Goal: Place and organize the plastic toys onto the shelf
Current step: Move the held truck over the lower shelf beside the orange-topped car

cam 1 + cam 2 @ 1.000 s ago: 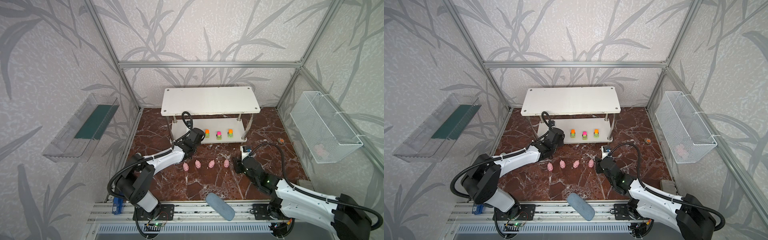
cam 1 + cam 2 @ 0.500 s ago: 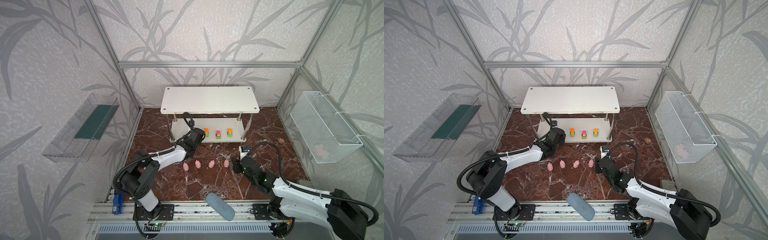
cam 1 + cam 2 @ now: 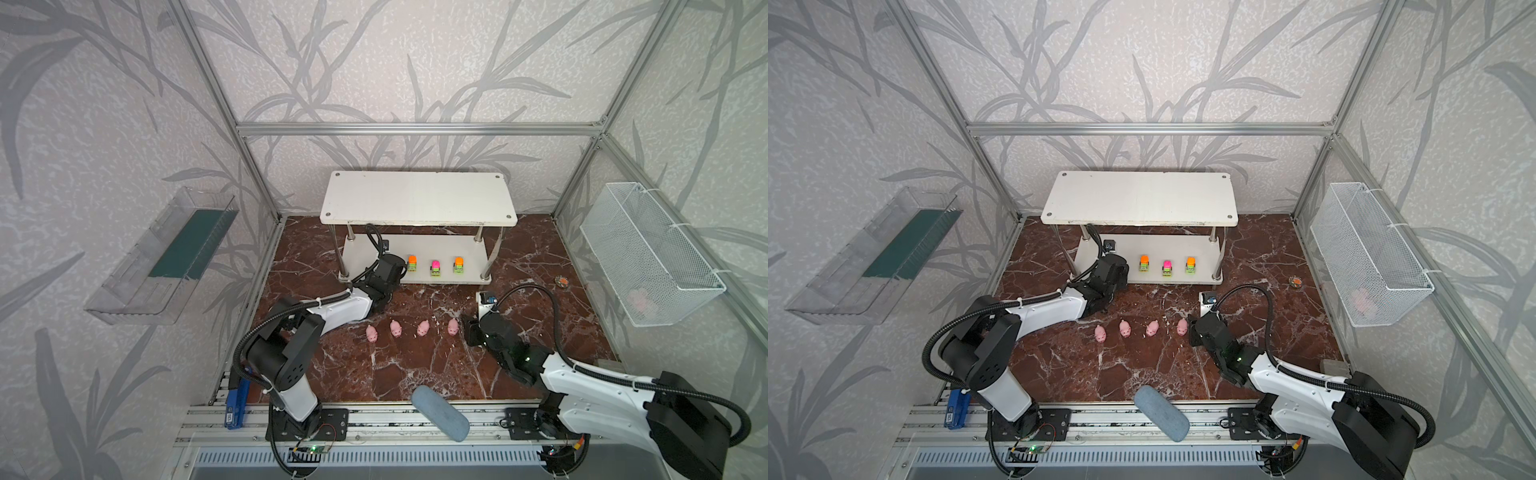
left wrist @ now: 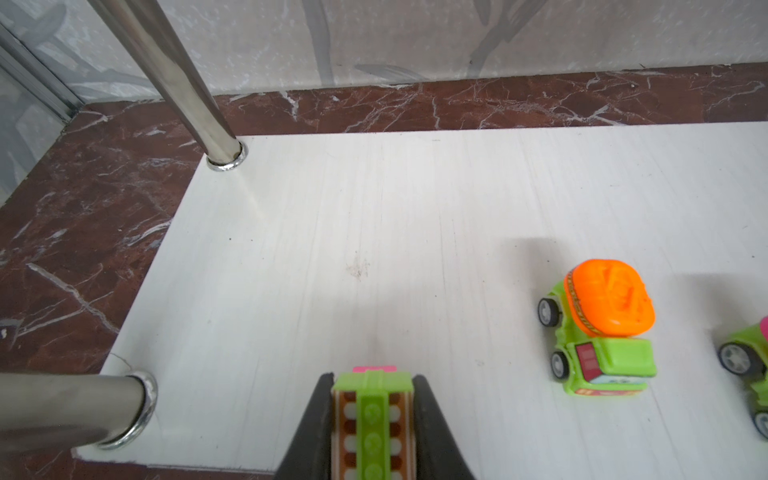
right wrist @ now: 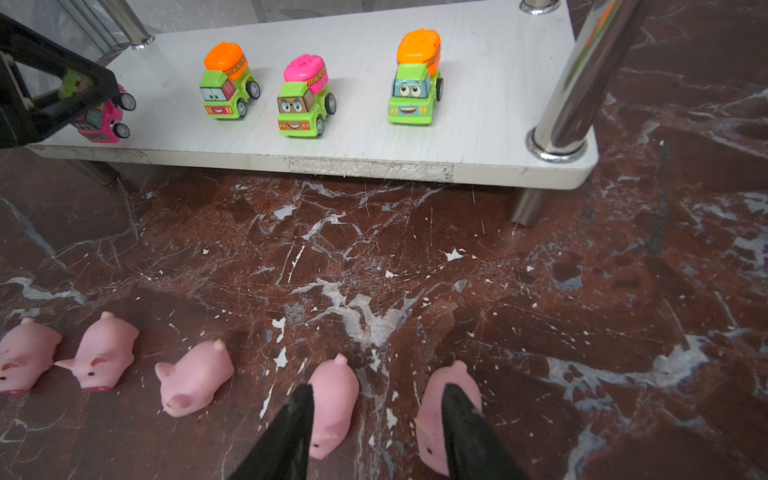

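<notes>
The white two-tier shelf (image 3: 419, 197) stands at the back. Three green trucks (image 3: 412, 262) (image 3: 435, 267) (image 3: 459, 264) sit in a row on its lower board (image 5: 478, 62). My left gripper (image 4: 372, 378) is shut on a pink truck with green parts (image 4: 372, 415), low over that board's left end, left of the orange-topped truck (image 4: 598, 328). Several pink pigs (image 3: 370, 333) (image 3: 395, 329) (image 3: 423, 328) lie in a row on the floor. My right gripper (image 5: 376, 390) stands open just above the row's right end, one pig (image 5: 332, 399) beside one finger and the last pig (image 5: 432, 399) partly under the other.
Chrome posts (image 4: 183, 83) (image 4: 70, 409) stand close to the left gripper. A blue-grey oval pad (image 3: 439, 412) lies at the front edge. On the left wall hangs a clear tray (image 3: 162, 257), on the right wall a wire-mesh basket (image 3: 648, 253). A small orange thing (image 3: 562, 281) lies at the far right.
My right gripper has shifted a little to the left, toward the right end of the pig row. The left arm's elbow has shifted slightly; its gripper stays at the shelf with the truck.
</notes>
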Robot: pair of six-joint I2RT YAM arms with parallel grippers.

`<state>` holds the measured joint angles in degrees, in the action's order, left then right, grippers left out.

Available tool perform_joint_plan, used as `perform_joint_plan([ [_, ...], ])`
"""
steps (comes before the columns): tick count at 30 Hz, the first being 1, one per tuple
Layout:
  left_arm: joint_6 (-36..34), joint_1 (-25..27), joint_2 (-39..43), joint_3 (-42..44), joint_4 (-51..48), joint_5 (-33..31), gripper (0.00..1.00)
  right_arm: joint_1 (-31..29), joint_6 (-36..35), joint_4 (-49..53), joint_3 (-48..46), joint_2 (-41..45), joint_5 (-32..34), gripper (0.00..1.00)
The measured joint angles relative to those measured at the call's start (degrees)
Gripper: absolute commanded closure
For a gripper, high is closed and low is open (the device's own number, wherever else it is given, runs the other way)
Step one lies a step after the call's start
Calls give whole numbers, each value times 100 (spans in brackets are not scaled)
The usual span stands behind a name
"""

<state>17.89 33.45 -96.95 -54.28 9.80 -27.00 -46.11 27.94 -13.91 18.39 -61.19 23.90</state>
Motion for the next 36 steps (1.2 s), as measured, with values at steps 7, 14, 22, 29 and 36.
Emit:
perform_joint_plan([
  [7,-214,-35,-72,201,581,-7,83,0,52,-70,-2,-116,-2,49],
  [14,-334,-42,-195,323,898,46,83,0,101,-197,0,-291,-48,49],
  [22,-490,-66,-269,289,981,42,83,0,114,-258,-2,-319,-61,49],
  [29,-643,-103,-520,2,973,31,83,0,122,-291,-2,-319,-61,49],
  [36,-636,-157,-538,-76,846,81,83,2,122,-302,-2,-319,-59,49],
])
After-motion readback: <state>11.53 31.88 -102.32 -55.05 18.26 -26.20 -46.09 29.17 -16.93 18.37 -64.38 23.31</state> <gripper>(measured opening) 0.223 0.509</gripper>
